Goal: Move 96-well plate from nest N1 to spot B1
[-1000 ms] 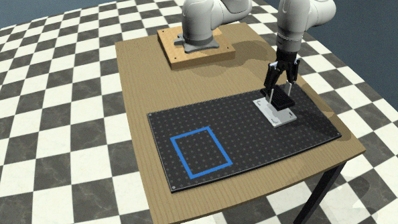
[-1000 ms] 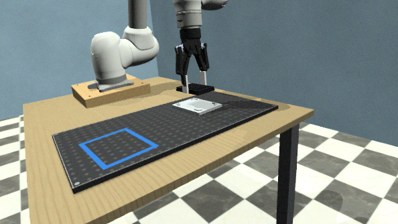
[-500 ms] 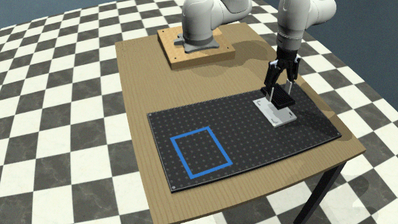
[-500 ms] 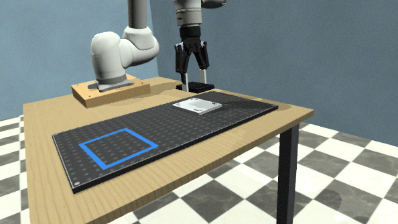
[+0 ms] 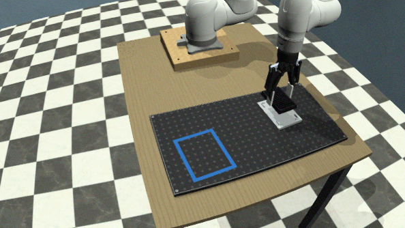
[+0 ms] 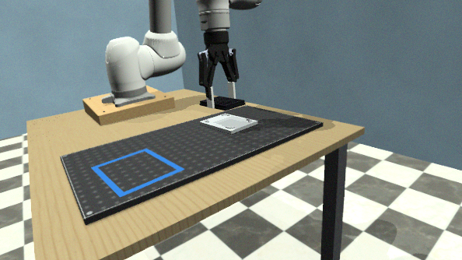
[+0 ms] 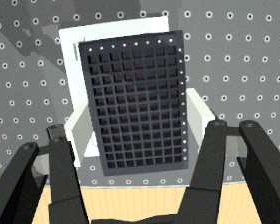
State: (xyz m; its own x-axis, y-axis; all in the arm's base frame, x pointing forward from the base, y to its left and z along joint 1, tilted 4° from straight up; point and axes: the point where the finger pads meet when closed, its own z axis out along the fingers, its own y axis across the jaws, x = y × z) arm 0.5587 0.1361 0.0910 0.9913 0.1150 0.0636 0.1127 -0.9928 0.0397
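Observation:
The black 96-well plate (image 5: 279, 101) hangs between the fingers of my gripper (image 5: 280, 97), lifted a little above the white plate nest N1 (image 5: 281, 117) at the right of the black deck. The gripper is shut on the plate's long sides. In the exterior view the plate (image 6: 222, 103) is clear of the empty nest (image 6: 229, 122). In the wrist view the plate (image 7: 134, 99) sits slightly skewed over the nest (image 7: 71, 63). The blue taped outline B1 (image 5: 204, 155) lies empty at the deck's front left and also shows in the exterior view (image 6: 137, 171).
The arm's base (image 5: 201, 29) stands on a wooden block (image 5: 199, 47) at the back of the table. The perforated deck (image 5: 245, 138) covers the front half of the table. The table edges are close to the deck's front and right sides.

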